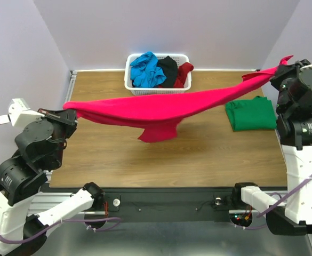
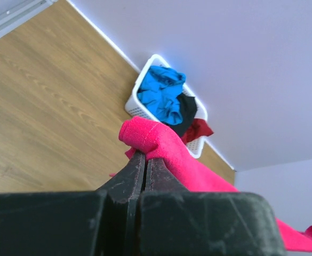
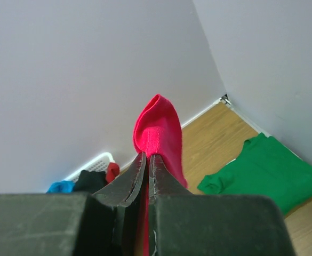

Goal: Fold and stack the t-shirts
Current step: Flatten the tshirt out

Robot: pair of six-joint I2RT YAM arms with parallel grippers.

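The left gripper [image 2: 145,157] and the right gripper [image 3: 146,156] each have jaws closed on one end of the pink-red t-shirt [image 1: 156,109], which hangs stretched above the bench [image 1: 198,160] from its left edge to its far right corner, over the folded green t-shirt [image 1: 250,113].

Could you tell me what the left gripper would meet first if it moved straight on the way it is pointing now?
Apart from the pink-red shirt it clamps, the left gripper points toward the white basket holding the blue shirt; it may pass above it, since height is unclear.
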